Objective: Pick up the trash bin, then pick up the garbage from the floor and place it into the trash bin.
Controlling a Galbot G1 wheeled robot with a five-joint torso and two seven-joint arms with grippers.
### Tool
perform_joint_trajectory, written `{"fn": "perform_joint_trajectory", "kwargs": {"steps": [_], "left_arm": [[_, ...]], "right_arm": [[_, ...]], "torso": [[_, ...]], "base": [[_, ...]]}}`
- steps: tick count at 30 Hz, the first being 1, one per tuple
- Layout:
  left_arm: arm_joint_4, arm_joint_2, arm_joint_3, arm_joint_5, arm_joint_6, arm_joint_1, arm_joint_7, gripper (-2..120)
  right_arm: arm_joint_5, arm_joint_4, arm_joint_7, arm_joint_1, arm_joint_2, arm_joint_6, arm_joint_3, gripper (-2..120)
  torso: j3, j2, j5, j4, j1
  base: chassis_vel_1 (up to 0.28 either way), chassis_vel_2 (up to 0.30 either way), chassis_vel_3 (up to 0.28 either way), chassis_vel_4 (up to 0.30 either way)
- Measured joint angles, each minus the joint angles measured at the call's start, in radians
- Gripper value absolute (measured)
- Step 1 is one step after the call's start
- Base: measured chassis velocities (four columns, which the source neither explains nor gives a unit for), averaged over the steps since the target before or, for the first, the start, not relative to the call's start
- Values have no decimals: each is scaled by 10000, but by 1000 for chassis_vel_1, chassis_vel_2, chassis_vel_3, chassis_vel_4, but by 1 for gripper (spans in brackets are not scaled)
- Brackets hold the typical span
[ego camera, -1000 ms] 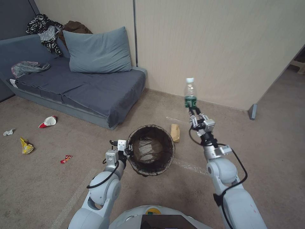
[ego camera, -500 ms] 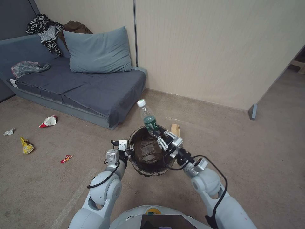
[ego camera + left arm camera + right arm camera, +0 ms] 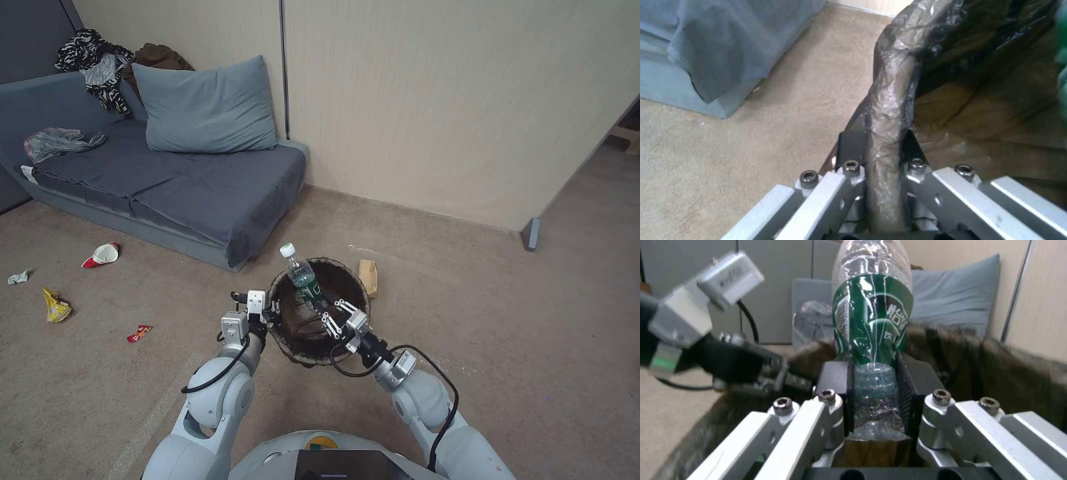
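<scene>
The trash bin, lined with a dark bag, hangs off the floor in front of me. My left gripper is shut on its near-left rim. My right gripper is shut on the base of a clear bottle with a green label and white cap, held tilted over the bin's opening. The right wrist view shows the bottle clamped between the pads, with the bin's rim behind it. On the floor lie a brown paper piece, a crushed cup, a red wrapper, a yellow wrapper and a white wad.
A grey sofa with a pillow and clothes stands at the back left against the wall. A partition foot sits at the right. Open carpet lies to the right and the near left.
My right arm has swung the bottle from high on the right down and left, over the bin's opening. The left gripper and the bin have stayed in place.
</scene>
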Motion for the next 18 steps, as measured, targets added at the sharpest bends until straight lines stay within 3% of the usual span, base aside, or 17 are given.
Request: {"fn": "perform_joint_trajectory", "kwargs": {"steps": [6, 16, 18], "left_arm": [[-30, -4, -29, -8, 2, -18, 0, 3], [-19, -31, -58, -75, 7, -132, -10, 3], [-19, -27, -66, -96, 11, -139, -11, 3]], "right_arm": [[-250, -527, 12, -97, 55, 174, -152, 24], [-753, -1154, 14, -411, 191, 459, -38, 65], [-775, -1156, 27, -415, 208, 457, -28, 68]], "torso": [[0, 0, 1, 0, 0], [0, -1, 0, 0, 0], [0, -1, -1, 0, 0]], "base": [[0, 0, 0, 0], [0, 0, 0, 0], [0, 0, 0, 0]]}}
